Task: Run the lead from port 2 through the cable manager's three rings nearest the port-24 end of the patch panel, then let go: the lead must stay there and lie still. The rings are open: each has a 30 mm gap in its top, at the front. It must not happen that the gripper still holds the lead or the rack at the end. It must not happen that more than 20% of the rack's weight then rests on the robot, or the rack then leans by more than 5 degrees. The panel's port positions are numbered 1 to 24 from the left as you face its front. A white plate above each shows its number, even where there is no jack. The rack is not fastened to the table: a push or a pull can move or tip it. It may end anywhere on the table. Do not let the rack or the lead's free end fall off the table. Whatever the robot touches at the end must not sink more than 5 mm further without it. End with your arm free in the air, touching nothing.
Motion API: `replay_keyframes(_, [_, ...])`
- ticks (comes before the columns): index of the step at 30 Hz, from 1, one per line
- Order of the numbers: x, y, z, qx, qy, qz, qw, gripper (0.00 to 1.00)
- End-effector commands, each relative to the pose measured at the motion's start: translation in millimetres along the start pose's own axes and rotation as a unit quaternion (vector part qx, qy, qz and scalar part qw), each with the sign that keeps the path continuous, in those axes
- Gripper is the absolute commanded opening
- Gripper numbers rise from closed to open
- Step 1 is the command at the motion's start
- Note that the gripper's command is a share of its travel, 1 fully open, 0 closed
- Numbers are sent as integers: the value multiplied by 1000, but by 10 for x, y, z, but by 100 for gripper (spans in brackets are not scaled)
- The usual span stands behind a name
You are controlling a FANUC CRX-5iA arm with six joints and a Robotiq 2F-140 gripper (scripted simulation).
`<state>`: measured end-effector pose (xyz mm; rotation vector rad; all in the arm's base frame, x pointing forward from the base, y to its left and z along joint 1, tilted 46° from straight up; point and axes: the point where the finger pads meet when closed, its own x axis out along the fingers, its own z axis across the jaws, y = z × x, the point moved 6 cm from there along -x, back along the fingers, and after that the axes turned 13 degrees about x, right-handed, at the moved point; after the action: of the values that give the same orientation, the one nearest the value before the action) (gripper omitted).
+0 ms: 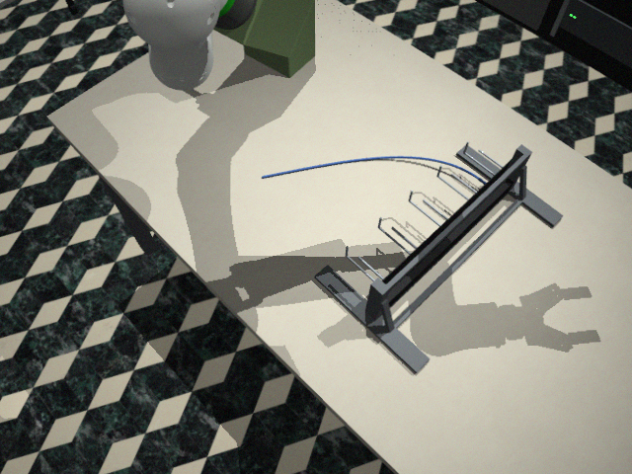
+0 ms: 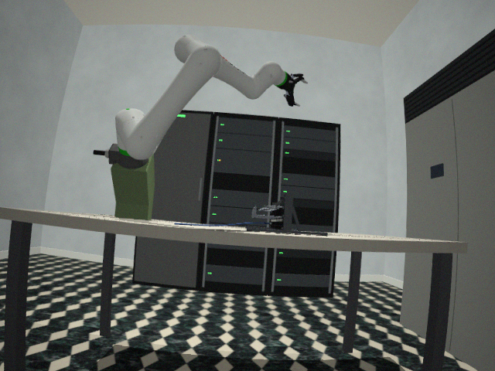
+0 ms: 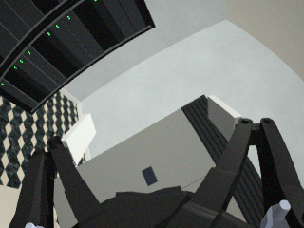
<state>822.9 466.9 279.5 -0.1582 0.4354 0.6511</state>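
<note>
The dark grey rack (image 1: 448, 239) stands on the table, its patch panel on two cross feet. Several open wire rings (image 1: 403, 229) stick out from its front. The blue lead (image 1: 356, 163) runs from the panel's far end in a curve along the table, and its free end (image 1: 263, 177) lies flat in the table's middle. The rack also shows small in the exterior view (image 2: 279, 217). My gripper (image 2: 295, 90) is open and empty, high above the table and far from the lead. The wrist view shows only my spread fingers against the room.
The arm's green base (image 1: 277, 36) stands at the table's far corner. Server cabinets (image 2: 255, 199) stand behind the table. The rack sits about midway between the table's long edges.
</note>
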Motion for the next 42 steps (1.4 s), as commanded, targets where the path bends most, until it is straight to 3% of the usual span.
replay_keyframes(1, [0,3,3,0,0,0,1000,100])
replay_keyframes(19, [-8,-21,-31,2,3,-4,1000,100])
replay_keyframes(32, [-357,-649,-1054,61,98,-108,987,100])
replay_keyframes(34, [-357,-649,-1054,61,98,-108,987,100])
replay_keyframes(35, [-461,-761,-1266,72,117,-129,982,100])
replay_keyframes(42, [-734,-994,-1744,93,160,-176,967,100])
